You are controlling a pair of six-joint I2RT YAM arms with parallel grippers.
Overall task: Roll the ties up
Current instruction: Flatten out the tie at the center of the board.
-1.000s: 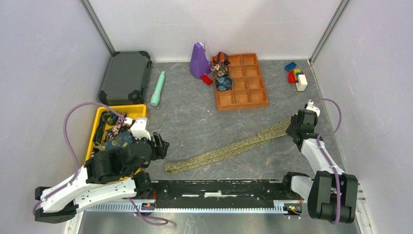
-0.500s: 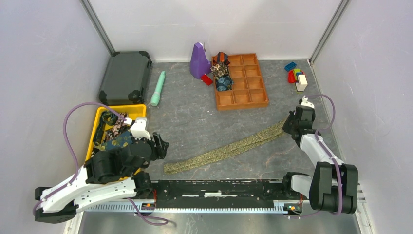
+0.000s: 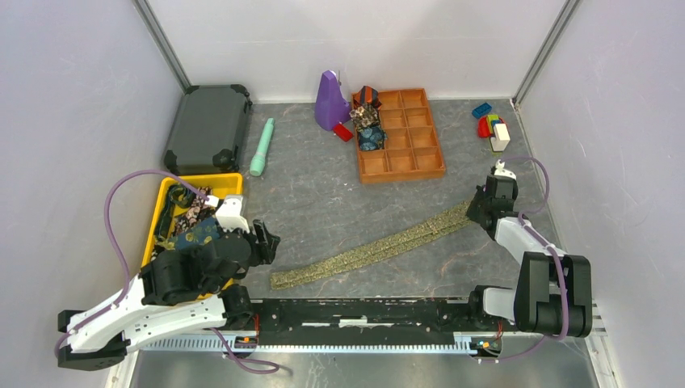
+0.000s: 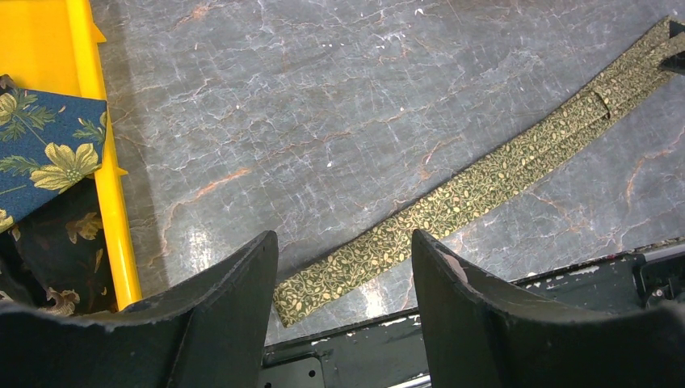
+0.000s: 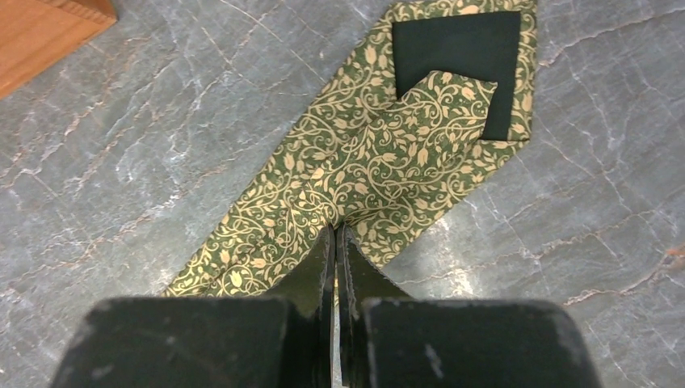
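Action is centred on the olive-gold tie [image 3: 376, 246], which is laid flat and unrolled on the grey table [image 3: 323, 194]. It runs on a diagonal from its narrow end near the left arm up to its wide end on the right. At that wide end the right gripper [image 3: 482, 208] is found: its fingers [image 5: 311, 275] are pressed tight together with no gap seen between them. The tips are set down on the patterned fabric just short of the point, where a corner is folded over and the dark lining is shown. Whether cloth is nipped between the tips cannot be told.

Over on the other side, the left gripper [image 4: 343, 238] is held above the table, fingers spread well apart and nothing gripped. The tie's narrow end is framed between them in the wrist view. Just beside it, a yellow bin [image 3: 200, 178] is filled with loose ties, a navy tie with yellow flowers [image 4: 48, 153] lying over a dark floral tie [image 4: 56, 242]. At the far side, rolled ties [image 3: 370, 128] are tucked into the left-hand compartments of a wooden tray [image 3: 424, 158].
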